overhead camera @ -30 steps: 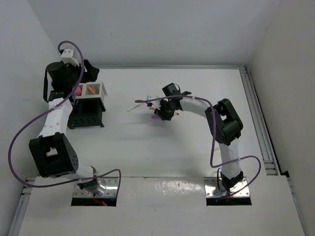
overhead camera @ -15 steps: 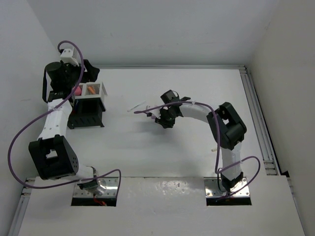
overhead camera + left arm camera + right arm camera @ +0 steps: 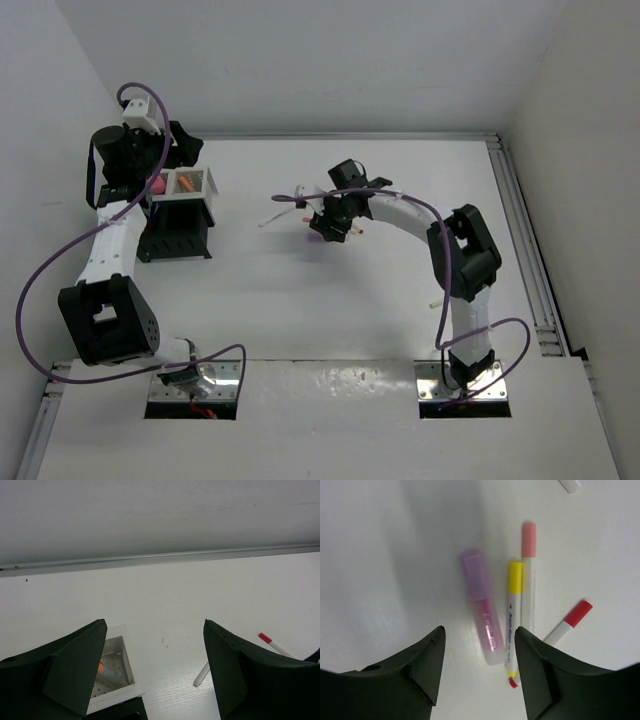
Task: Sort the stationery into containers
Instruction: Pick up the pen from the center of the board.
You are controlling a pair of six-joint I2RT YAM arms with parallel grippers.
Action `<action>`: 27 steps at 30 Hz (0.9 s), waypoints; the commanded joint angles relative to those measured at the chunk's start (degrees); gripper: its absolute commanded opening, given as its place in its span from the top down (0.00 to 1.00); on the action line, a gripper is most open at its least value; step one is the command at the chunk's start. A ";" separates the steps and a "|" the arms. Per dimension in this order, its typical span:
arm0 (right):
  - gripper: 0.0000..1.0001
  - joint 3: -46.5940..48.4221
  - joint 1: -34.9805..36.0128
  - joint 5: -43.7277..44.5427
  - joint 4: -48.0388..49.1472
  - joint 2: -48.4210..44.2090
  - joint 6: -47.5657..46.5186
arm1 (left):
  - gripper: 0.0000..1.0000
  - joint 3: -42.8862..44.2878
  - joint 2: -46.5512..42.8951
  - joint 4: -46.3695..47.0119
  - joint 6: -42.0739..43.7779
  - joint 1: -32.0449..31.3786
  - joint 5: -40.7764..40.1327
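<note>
The right pincer [image 3: 479, 631] was held part open, empty, above the pink marker [image 3: 484, 605], a yellow pen [image 3: 514, 615] beside it; the left pincer [image 3: 155, 623] was spread wide.

A white table [image 3: 300, 310] sits in a plain white enclosure. The back wall [image 3: 300, 60] rises behind it, and the left wall [image 3: 40, 120] and right wall [image 3: 590, 150] close in the sides. A grey rail [image 3: 522, 240] runs along the table's right edge. A metal strip [image 3: 150, 558] lines the far edge, perhaps part of the same frame. The light is soft and even, and shadows are faint.
</note>
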 commanded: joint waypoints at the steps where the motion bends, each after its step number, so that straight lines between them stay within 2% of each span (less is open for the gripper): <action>1: 0.43 3.54 -1.07 0.40 -0.41 3.27 -0.52 | 0.15 0.92 -1.51 1.80 0.06 0.48 0.94; 12: 0.48 2.59 -2.03 -0.39 -1.55 7.68 -2.36 | 0.15 1.63 -0.46 1.36 0.59 0.66 0.94; 18: 0.57 -1.89 -0.98 -0.74 -1.37 5.74 -2.72 | 0.15 1.71 -0.19 1.27 0.42 0.66 0.85; 21: 0.63 -4.62 0.07 -0.57 -1.64 4.43 -2.80 | 0.15 1.54 -0.37 1.36 0.33 0.66 1.11; 27: 0.87 -9.28 2.27 -1.00 -0.50 -0.75 -0.97 | 0.15 0.66 -2.30 1.01 1.64 0.57 3.13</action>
